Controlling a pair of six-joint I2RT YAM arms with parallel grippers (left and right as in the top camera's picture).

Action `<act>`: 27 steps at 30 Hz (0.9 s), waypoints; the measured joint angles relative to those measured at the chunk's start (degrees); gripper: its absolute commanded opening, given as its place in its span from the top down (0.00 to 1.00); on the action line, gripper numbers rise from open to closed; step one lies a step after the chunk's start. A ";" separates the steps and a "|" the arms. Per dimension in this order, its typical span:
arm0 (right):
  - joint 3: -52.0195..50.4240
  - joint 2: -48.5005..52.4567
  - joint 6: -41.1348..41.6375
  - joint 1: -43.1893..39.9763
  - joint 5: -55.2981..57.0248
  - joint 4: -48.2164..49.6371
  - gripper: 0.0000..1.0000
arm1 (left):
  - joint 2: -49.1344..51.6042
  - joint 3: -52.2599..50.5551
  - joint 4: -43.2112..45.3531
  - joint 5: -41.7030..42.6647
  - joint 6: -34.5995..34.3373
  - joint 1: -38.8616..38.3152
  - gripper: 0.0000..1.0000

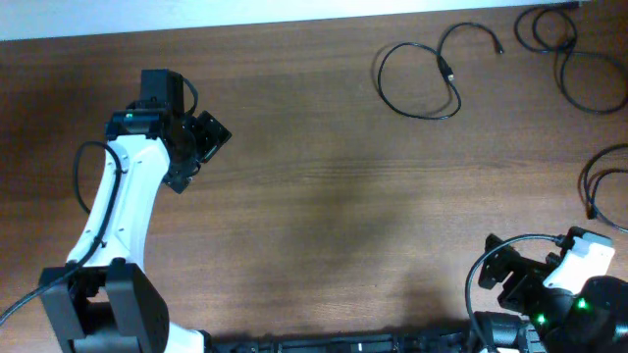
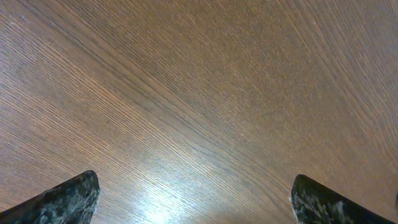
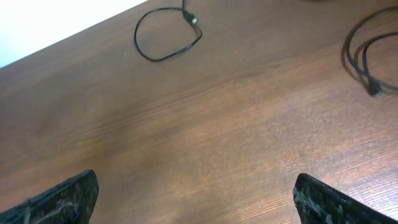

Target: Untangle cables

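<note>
Cables (image 1: 448, 71) show overhead and right wrist; left end effector (image 2: 196, 177), right end effector (image 3: 197, 175) spread wide.

this looks like a robot lab or test bench rather than a home or a shop. the work area is one wide brown wood-grain table (image 1: 324, 196). two white-and-black robot arms are mounted at its near edge, the left arm (image 1: 123, 206) and the right arm (image 1: 587, 260), with small green status lights glowing on both. thin black cables (image 1: 422, 83) lie loose on the wood near the far and right edges. past the far edge only a plain white surface (image 1: 245, 12) shows.
</note>
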 measured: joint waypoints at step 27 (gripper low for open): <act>-55.17 -19.61 0.02 0.00 -1.03 71.93 0.01 | 0.00 0.00 0.02 0.04 0.00 0.00 0.01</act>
